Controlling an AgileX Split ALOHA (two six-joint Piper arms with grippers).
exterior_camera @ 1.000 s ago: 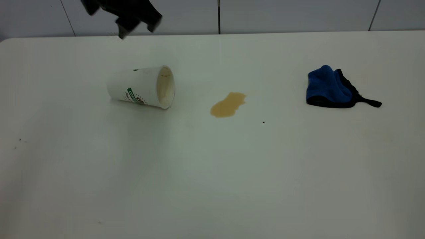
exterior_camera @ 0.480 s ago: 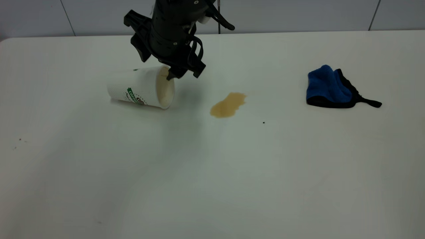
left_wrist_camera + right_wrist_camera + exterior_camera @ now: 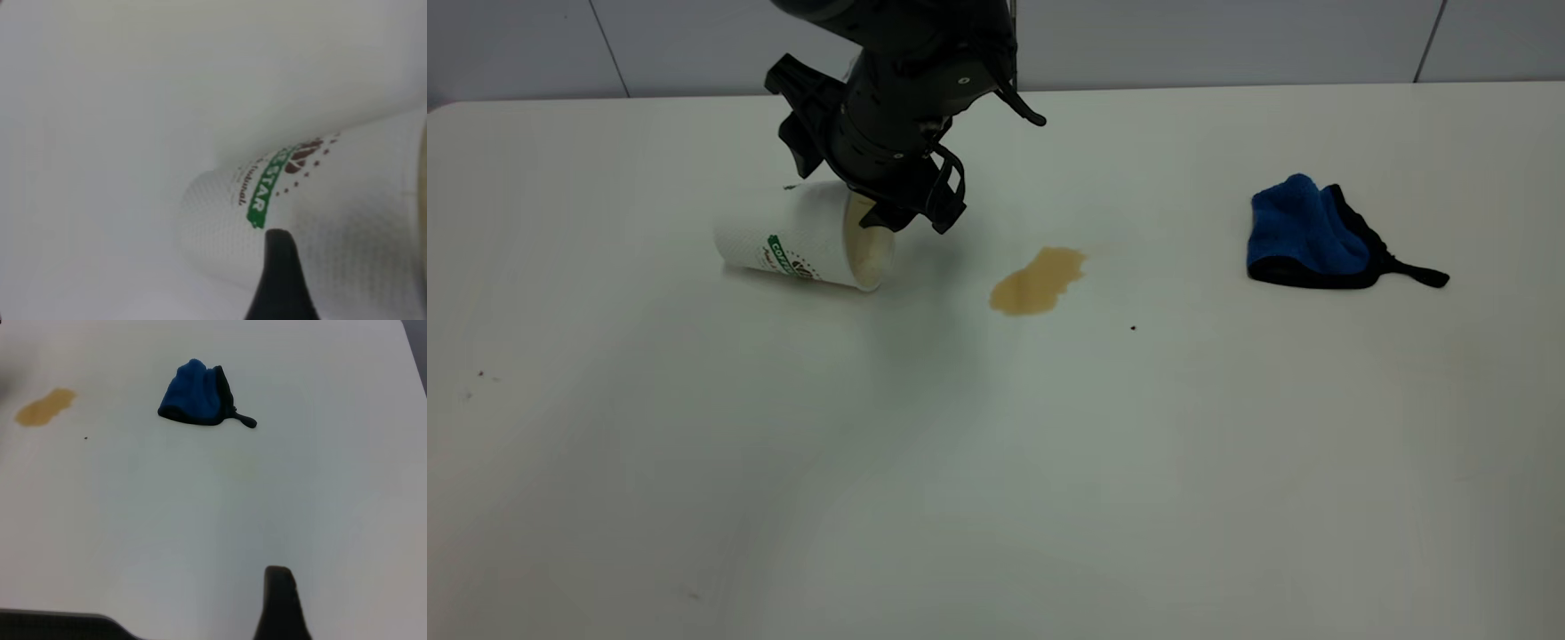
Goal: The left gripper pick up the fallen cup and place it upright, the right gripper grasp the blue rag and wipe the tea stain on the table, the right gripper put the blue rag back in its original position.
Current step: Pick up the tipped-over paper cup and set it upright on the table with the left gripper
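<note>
Bulky all-black left gripper [image 3: 911,218], claw fingers [image 3: 280,280], looped cable.

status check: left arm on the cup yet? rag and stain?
Left gripper at mouth of cup, open, one finger inside the rim; cup on its side. Right gripper parked, off table work. Blue rag and tea stain untouched. Nothing blocking.

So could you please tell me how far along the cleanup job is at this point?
Nothing is finished yet. In hand: the left gripper is down at the mouth of the cup, which lies on its side on the table. Left to do: standing the cup upright, then wiping the tea stain, which is untouched. The blue rag sits unused to the right, and the right gripper is well away from it.
</note>
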